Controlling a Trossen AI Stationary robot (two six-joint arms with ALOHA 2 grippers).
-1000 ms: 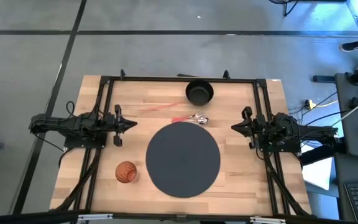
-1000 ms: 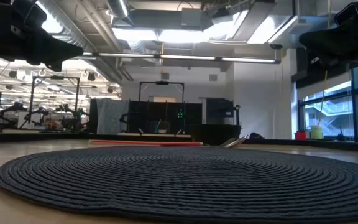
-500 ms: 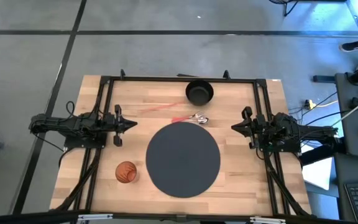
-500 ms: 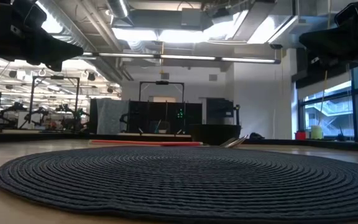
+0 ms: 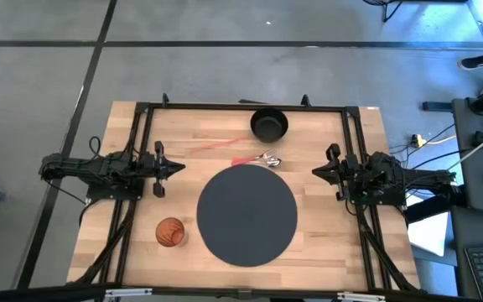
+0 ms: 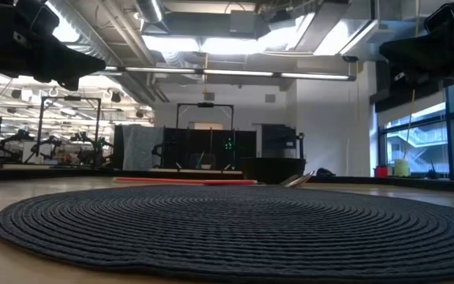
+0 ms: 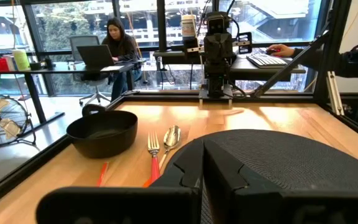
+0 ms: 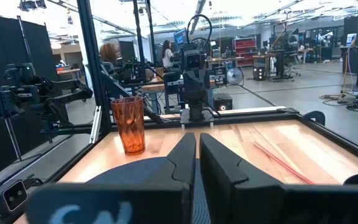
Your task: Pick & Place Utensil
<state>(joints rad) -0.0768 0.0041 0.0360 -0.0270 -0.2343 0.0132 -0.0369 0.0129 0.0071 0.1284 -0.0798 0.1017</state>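
A fork and a spoon with red handles lie side by side on the wood, between the black bowl and the far rim of the round dark mat; in the high view they show as one cluster. A separate red stick lies to their left. An orange glass stands upright near the mat's left side. My left gripper hovers shut at the table's left, my right gripper shut at its right. Both are well clear of the utensils.
A black metal frame runs around the table's far and side edges. The mat fills the middle of the table. Bare wood lies between each gripper and the mat. People sit at desks in the room beyond.
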